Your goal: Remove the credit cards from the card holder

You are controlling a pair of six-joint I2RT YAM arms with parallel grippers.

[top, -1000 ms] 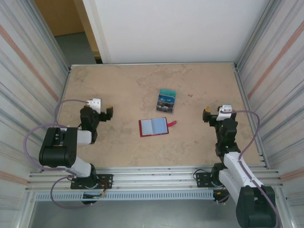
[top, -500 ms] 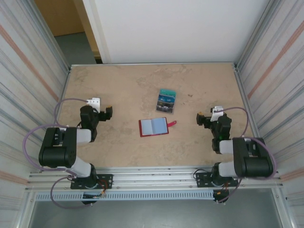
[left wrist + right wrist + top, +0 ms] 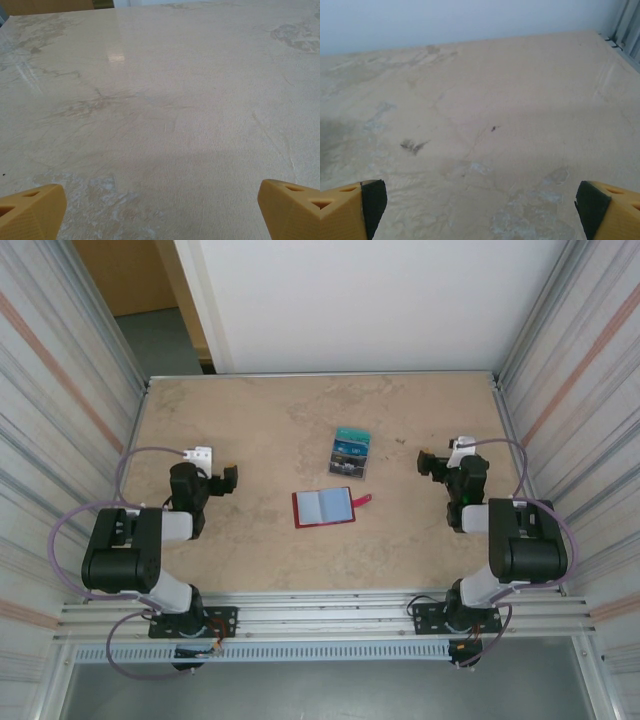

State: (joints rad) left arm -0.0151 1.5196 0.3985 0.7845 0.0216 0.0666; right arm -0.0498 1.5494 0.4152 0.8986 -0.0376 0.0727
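holder [image 3: 323, 507] lies open between left hand [image 3: 229, 481] and right hand [image 3: 427, 462], long side crosswise, tab pointing right. both hands wide open, empty. cards [image 3: 350, 453] stacked just behind.

table [image 3: 250, 420]: beige marbled top | sides: ribbed metal panels [image 3: 60, 390] | back: white wall [image 3: 350, 300] — evenly lit

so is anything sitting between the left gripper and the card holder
Nothing visible. Bare table lies between the left gripper and the open card holder; the credit cards sit farther back, off that line.
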